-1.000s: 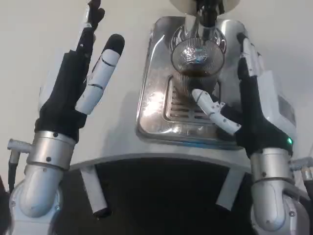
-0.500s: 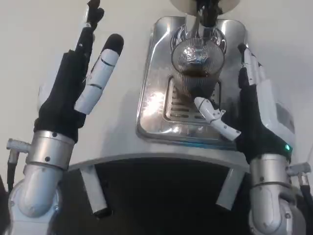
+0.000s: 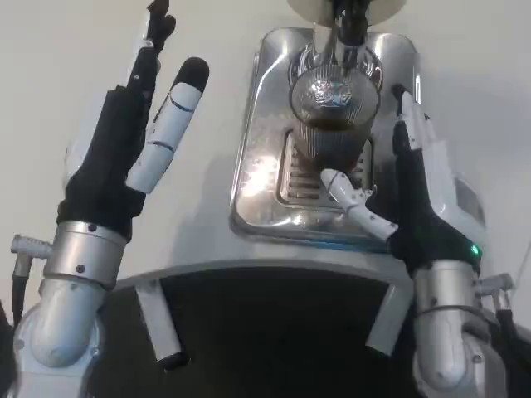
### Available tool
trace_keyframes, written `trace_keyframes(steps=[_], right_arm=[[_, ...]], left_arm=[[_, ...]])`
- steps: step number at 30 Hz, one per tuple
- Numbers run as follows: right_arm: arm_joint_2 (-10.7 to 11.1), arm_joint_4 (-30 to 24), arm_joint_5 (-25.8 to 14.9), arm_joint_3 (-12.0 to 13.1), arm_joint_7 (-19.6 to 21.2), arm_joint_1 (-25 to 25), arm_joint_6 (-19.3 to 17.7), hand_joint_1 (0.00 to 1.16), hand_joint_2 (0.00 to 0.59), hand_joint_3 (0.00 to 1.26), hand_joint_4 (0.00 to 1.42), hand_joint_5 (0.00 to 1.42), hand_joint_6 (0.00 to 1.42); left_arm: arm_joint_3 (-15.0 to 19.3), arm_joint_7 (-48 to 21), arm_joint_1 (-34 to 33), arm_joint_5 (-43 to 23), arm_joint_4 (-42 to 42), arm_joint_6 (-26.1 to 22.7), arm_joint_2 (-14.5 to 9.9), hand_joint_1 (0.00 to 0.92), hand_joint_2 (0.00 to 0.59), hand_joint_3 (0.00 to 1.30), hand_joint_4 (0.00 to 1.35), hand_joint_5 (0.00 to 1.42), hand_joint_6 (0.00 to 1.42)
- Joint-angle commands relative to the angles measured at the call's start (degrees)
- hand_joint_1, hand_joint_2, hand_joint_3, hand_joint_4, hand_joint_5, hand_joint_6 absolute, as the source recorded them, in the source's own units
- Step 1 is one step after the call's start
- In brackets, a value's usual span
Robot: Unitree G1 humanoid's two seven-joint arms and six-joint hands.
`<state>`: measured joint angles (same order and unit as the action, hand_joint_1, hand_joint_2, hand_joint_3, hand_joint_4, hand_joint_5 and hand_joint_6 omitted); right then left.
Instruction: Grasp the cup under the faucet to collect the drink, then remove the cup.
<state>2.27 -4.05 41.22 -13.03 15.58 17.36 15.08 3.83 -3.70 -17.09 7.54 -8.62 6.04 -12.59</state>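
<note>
Left hand [image 3: 124, 153]: raised over the table [image 3: 50, 50], fingers spread, holding nothing, well apart from the cup.
Cup [image 3: 333, 116]: upright on the drip tray [image 3: 257, 186] under the faucet [image 3: 348, 25], dark drink inside.
Right hand [image 3: 415, 199]: the nearer one, just right of the cup; fingers apart around it, thumb by its base, perhaps touching, though the view is unclear.
Next move: close leftward on the cup.
</note>
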Motion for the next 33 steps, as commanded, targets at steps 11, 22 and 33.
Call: trace_keyframes(steps=[11, 22, 33], right_arm=[[-1.4, 4.73, -1.91, -1.0, 2.21, 3.79, -1.67, 1.01, 0.224, 0.0, 0.0, 0.0, 0.19], [-2.32, 7.19, -2.63, -1.33, 3.48, 4.84, -1.88, 1.01, 0.233, 0.0, 0.0, 0.0, 0.19], [-3.09, 10.14, -3.11, -1.73, 4.17, 7.17, -1.95, 1.01, 0.241, 0.0, 0.0, 0.01, 0.2]], left_arm=[[0.5, -0.07, 1.13, -0.23, -1.39, -0.81, -0.5, 0.0, 0.218, 0.0, 0.0, 0.0, 0.0], [0.78, 0.12, 1.29, -0.6, -1.83, -1.26, -0.33, 0.0, 0.221, 0.0, 0.0, 0.0, 0.0], [1.11, 0.49, 0.82, -0.81, -1.24, -1.4, -0.15, 0.0, 0.223, 0.0, 0.0, 0.0, 0.0]])
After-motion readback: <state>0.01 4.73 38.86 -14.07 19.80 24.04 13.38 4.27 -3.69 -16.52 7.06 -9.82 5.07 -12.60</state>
